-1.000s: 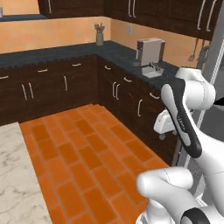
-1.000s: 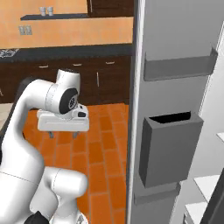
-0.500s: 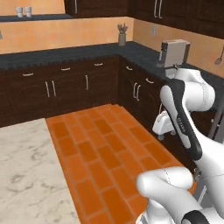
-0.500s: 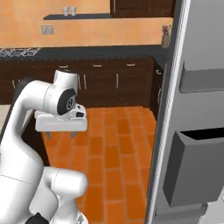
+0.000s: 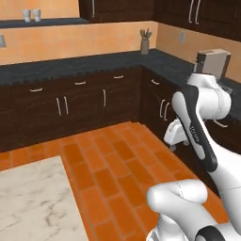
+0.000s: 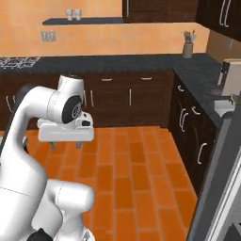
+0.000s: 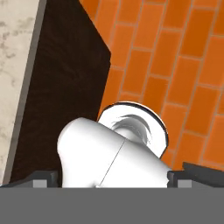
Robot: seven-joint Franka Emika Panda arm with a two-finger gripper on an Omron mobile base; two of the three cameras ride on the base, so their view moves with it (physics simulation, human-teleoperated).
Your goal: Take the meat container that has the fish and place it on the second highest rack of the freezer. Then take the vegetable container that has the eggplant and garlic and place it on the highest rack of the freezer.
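— Orange brick floor lies below the pincer; dark cabinets well beyond it; how far along?

— Pincer gapes wide, carrying nothing; freezer door edge stands off to its side; no containers visible; seemingly both placements remain.

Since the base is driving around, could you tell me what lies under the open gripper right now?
Under the gripper, the hand view shows orange brick floor and a dark cabinet side with a marble top. The robot's own white body covers the middle; the floor beneath it is hidden.
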